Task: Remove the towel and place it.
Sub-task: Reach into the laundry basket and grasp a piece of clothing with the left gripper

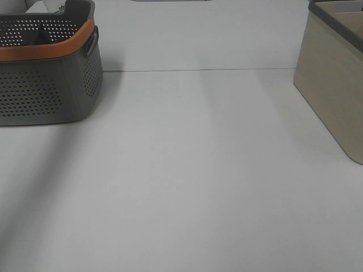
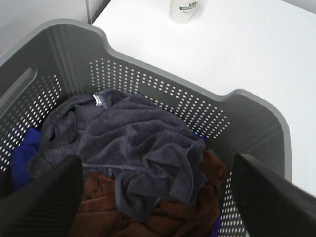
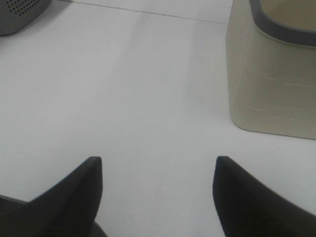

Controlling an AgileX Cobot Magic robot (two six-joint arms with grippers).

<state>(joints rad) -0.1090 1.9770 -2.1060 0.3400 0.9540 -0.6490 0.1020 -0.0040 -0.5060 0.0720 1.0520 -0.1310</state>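
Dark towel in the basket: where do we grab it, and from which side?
Pinch the bunched fold of the towel straight down from above. It lies crumpled atop the brown cloth, and the basket walls block side approaches. The left gripper hangs open over it.

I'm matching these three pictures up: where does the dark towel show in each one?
Exterior high: only a dark peak of it shows, inside the grey basket at upper left.
Left wrist: the towel lies crumpled inside the grey basket, on top of a rust-brown cloth.
Right wrist: not in it; only a corner of the grey basket shows.
Shared landmark: the grey basket, in all three views.
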